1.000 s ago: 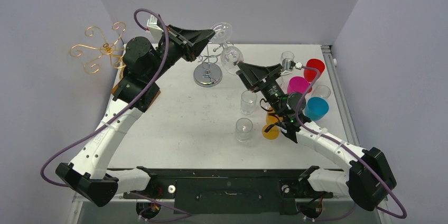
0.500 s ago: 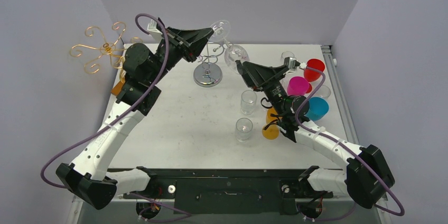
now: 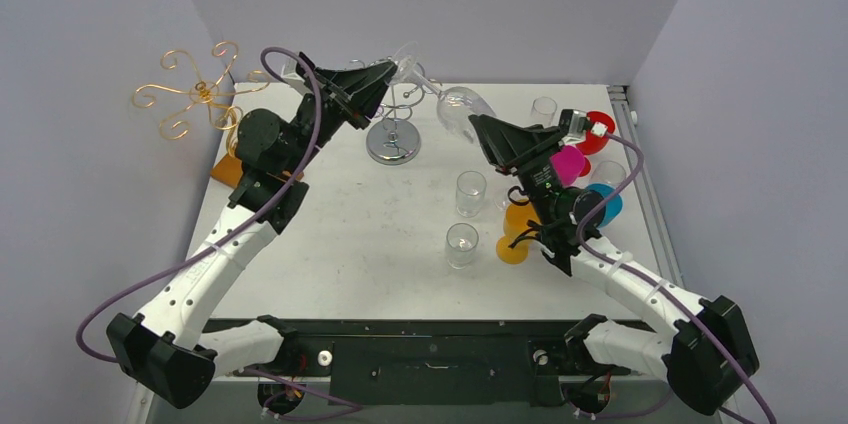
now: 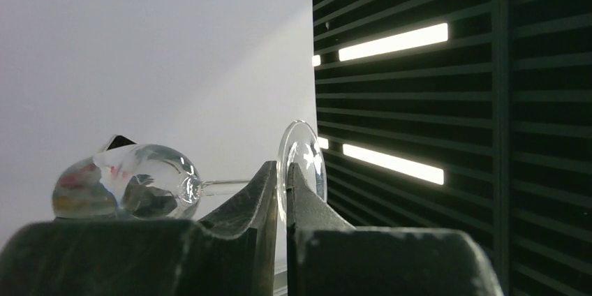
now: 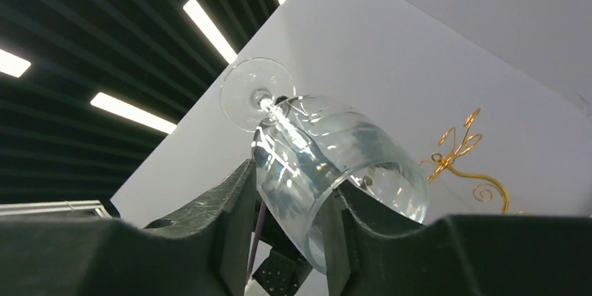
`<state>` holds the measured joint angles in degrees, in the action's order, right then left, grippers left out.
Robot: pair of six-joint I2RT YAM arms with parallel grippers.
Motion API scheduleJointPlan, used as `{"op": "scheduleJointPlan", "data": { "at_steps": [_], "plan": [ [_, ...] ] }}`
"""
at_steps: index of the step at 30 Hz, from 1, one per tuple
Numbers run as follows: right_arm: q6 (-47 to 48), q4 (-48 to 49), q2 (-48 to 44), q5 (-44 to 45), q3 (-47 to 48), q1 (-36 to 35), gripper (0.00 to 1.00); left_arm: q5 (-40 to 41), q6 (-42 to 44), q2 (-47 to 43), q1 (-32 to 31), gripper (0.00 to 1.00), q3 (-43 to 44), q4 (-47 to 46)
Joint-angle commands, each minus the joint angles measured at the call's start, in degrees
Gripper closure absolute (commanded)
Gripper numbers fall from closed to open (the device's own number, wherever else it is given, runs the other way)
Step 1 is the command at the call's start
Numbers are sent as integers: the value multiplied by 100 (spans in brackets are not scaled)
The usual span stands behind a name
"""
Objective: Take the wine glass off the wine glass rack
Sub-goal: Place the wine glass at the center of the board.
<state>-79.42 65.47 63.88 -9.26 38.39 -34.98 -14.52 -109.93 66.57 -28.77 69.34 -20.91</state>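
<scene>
The clear wine glass (image 3: 462,107) lies tilted in the air above the chrome wine glass rack (image 3: 392,144), held between both arms. My left gripper (image 3: 388,77) is shut on the glass's round foot (image 4: 301,160), with the bowl (image 4: 132,184) sticking out to the left in the left wrist view. My right gripper (image 3: 480,130) has its fingers pressed on the bowl (image 5: 328,153); the left finger sits outside the wall and the right finger (image 5: 343,202) at the rim. Whether the glass still touches the rack's wire arms I cannot tell.
Two clear tumblers (image 3: 470,192) (image 3: 461,242) stand mid-table. Red (image 3: 597,129), pink (image 3: 565,162), blue (image 3: 600,204) and orange (image 3: 513,244) cups cluster under the right arm. A small glass (image 3: 543,109) stands behind them. A gold wire ornament (image 3: 190,94) hangs far left.
My right gripper's fingers have closed from wide open onto the bowl. That gripper has shifted rightward and upward, and the glass has swung from hanging to lying tilted.
</scene>
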Motion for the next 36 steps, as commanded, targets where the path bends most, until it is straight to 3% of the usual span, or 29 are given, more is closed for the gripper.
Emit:
{"op": "scheduleJointPlan", "data": {
  "at_steps": [1,5,9,11,13,18,19,27,36],
  "plan": [
    [119,308,-460,46,108,90,74,40,-9,-17,-23,99,-261,-596],
    [219,-34,-660,43,144,171,98,3,103,2,-23,91,-389,-641],
    [454,-699,-1010,123,195,235,100,-2,516,-109,-19,75,-529,-338],
    [676,-1267,-1252,183,282,270,100,14,824,-219,-4,61,-617,-44],
    [967,-2066,-1497,267,558,294,100,79,1272,-379,3,40,-688,640],
    [1926,-4697,-1823,518,1466,299,100,352,2678,-924,156,4,-941,1932],
    [2025,-4985,-1794,532,1789,299,100,468,3025,-1073,190,2,-958,2374],
    [3008,-8094,-538,383,3720,13,100,1288,5300,-1517,377,4,-102,4537],
    [4079,-10609,1152,1520,5540,-1202,100,1640,6440,-1428,340,4,783,5598]
  ]
}}
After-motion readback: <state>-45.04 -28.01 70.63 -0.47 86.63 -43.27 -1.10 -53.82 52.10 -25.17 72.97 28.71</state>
